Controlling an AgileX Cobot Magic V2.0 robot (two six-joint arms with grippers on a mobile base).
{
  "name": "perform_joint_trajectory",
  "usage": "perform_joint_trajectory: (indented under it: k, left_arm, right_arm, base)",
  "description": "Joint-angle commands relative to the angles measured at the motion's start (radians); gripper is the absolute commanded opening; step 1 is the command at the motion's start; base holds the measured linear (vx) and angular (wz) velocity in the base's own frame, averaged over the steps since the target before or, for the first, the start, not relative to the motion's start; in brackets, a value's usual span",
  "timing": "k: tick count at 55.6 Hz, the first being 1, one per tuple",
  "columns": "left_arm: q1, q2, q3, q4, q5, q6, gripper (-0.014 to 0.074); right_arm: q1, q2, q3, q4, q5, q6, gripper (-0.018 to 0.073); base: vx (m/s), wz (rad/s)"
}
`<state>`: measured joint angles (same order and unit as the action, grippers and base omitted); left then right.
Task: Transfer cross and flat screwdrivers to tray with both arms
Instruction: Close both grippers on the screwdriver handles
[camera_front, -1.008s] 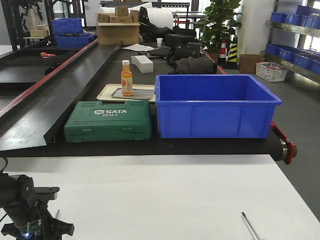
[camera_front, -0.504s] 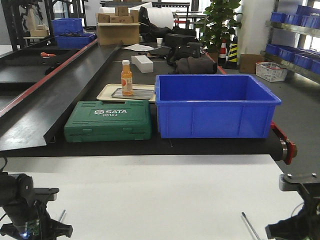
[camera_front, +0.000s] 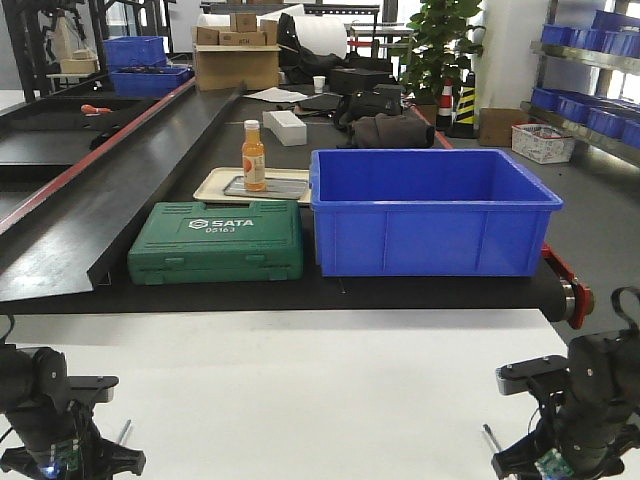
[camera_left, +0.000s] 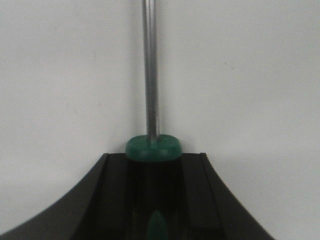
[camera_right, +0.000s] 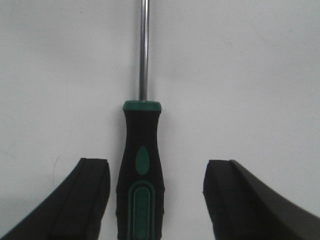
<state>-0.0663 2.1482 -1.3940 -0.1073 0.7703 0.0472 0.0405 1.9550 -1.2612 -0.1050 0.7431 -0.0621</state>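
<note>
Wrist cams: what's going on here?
Both arms are down at the white table, each over a screwdriver. The left gripper is shut on the handle of one screwdriver, shaft pointing away from it. The right gripper is open, its fingers straddling the handle of the second screwdriver without touching it; that one lies flat on the table.

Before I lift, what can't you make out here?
- Tip type, cross or flat: the left screwdriver and right screwdriver shafts run off the top edge in the wrist views, and are too small in the front view.
- Left handle: mostly hidden inside the left gripper.
- Both handle butts: cut by the bottom edge.
</note>
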Motion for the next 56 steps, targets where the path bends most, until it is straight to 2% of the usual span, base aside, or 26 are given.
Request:
perform_joint_trajectory:
  k: [1,19,33,40,56]
  left_arm:
    - [-0.005,-0.031,-0.010,-0.023,0.034,-0.008,-0.0006]
    - [-0.005,-0.031,-0.010,-0.023,0.026,-0.008,-0.0006]
    - [-0.005,-0.031,-0.010,-0.022,0.004,-0.008,-0.0006]
    - [-0.005,-0.031,-0.010,-0.022,0.003,-0.008,-0.0006]
    - [-0.005,-0.031,-0.010,-0.022,0.005,-0.008,-0.0006]
  right_arm:
    - [-0.002,-0.003,-0.038,-0.013,-0.042,-0.028,0.0489]
    - [-0.002,0.079,-0.038,-0.013,-0.134,-0.038,0.0489]
    - [-0.002,0.106,-0.038,-0.012,-0.105,-0.042,0.0471]
    - [-0.002,0.106,-0.038,-0.011,-0.093,-0.042,0.0414]
    - [-0.002,0.106,-0.038,-0.010,0.008,-0.043,0.0155]
  base:
    - [0.00,0.00]
    - [0.00,0.00]
    - [0.00,0.00]
    - [0.00,0.00]
    - [0.00,0.00]
